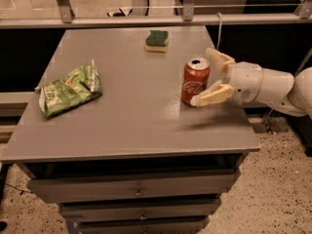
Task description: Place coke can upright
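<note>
We see grey tabletop [131,121] on drawer cabinet [136,191], speckled floor [278,179] at right, metal rail [146,21] behind far edge. Coke can [196,80] upright near tabletop's right edge. Gripper [201,77] reaches in from right, fingers spread wide, released, can between them; near fingertip by can's base, contact unclear to us. Green snack bag [70,89] lies left, sponge [157,40] near far edge.

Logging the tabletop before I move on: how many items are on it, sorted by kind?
coke can: 1, upright, the gripper open around it near the right edge of the table
green snack bag: 1
sponge: 1
Total: 3
</note>
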